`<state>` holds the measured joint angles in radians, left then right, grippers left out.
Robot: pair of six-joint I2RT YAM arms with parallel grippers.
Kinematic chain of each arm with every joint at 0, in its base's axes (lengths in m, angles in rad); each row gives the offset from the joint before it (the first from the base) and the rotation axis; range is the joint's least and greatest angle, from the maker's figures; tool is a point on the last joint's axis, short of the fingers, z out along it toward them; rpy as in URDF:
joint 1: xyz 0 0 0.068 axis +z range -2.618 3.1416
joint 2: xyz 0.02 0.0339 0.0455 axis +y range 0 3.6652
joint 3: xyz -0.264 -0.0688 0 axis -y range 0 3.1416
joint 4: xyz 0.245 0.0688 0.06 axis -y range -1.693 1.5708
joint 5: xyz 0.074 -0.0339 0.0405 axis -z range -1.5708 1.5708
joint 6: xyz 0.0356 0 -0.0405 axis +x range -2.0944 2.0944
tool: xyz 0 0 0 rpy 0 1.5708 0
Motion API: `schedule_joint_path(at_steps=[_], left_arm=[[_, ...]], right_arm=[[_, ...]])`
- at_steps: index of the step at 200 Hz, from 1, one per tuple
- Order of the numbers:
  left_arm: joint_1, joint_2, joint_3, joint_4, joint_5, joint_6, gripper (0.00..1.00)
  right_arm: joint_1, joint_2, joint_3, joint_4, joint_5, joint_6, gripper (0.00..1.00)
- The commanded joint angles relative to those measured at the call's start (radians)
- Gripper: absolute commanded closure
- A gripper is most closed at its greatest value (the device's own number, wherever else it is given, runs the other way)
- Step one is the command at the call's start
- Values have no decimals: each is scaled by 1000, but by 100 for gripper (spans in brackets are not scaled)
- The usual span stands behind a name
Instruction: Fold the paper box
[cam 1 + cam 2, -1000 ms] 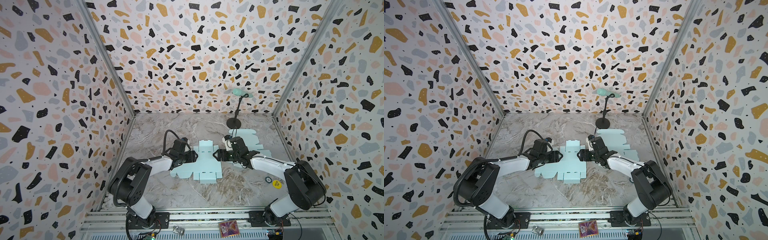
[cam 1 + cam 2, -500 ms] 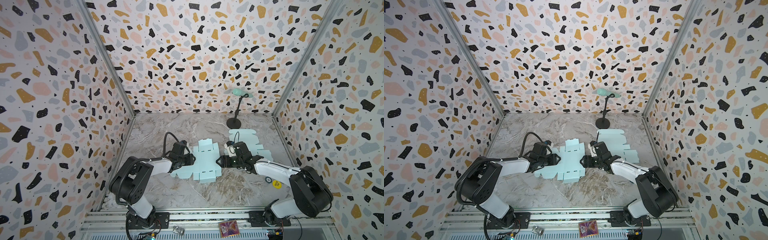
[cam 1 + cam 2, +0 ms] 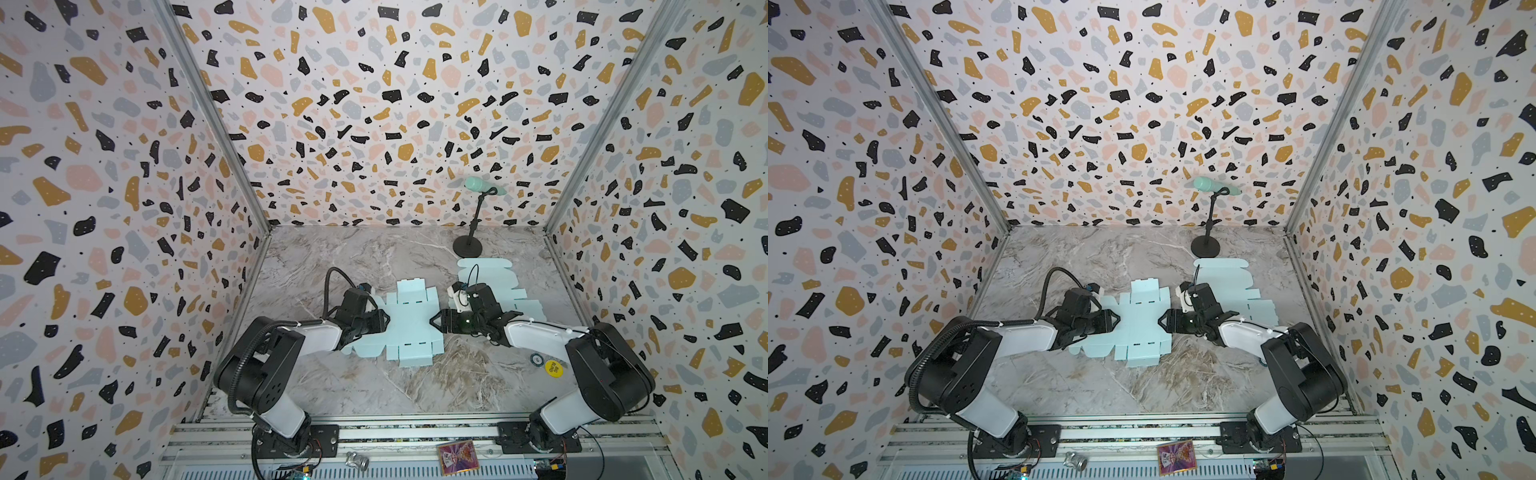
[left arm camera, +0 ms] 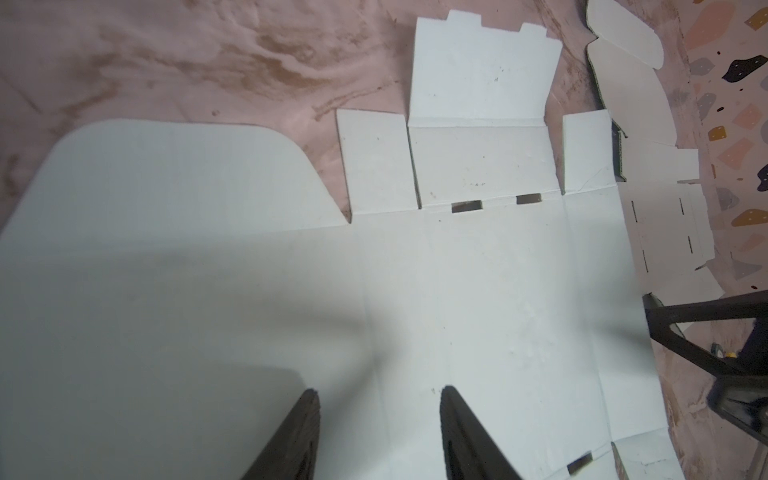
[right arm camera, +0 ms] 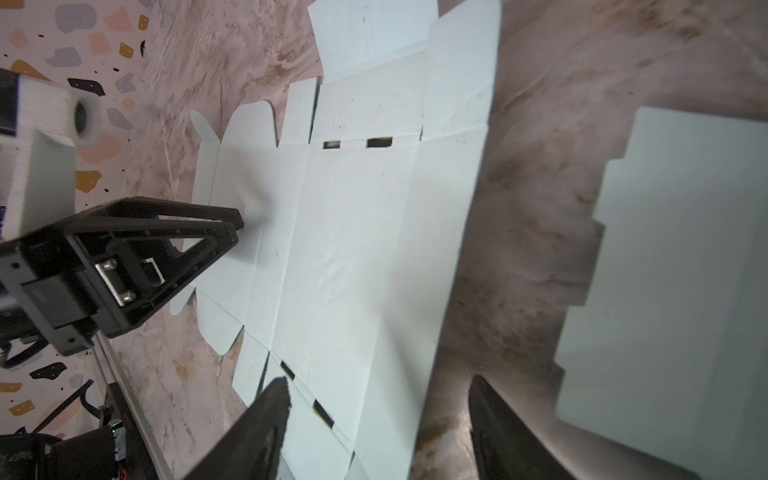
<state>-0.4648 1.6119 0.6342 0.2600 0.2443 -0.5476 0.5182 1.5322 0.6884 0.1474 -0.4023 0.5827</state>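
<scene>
Left tool point(image 3: 386, 321) and right tool point(image 3: 432, 322) flank paper box point(image 3: 411, 334) on terrazzo-walled marble tabletop point(image 3: 353, 257).

Your two top views sit side by side high above the near edge of the table point(image 3: 332, 257), tilted down toward the back wall point(image 3: 395, 124). They are far enough off that both take in nearly the same whole scene: table, box point(image 3: 409, 328), stand point(image 3: 467, 249) and walls. Your left wrist camera rides close over the box, looking along its fingers point(image 4: 297, 436) across to the right gripper point(image 4: 648, 298); your right wrist camera looks back the opposite way, low and close, past its own fingers point(image 5: 266, 424) to the left gripper point(image 5: 238, 226), so the two share the middle of the box.
</scene>
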Motion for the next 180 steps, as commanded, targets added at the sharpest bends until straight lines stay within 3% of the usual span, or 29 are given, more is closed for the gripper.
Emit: schedule_joint_path(at_steps=[1,68,114,180], left_arm=[[0,-1,-26,-21,-16,-11,50],[0,3,-36,-16,-10,-12,50],[0,3,-42,16,-2,-18,49],[0,-4,-45,15,-3,-17,49]], right_arm=[[-1,10,22,50,-9,31,31],[9,64,45,97,-21,58,33],[10,66,45,113,-24,66,47],[18,80,48,135,-20,80,58]])
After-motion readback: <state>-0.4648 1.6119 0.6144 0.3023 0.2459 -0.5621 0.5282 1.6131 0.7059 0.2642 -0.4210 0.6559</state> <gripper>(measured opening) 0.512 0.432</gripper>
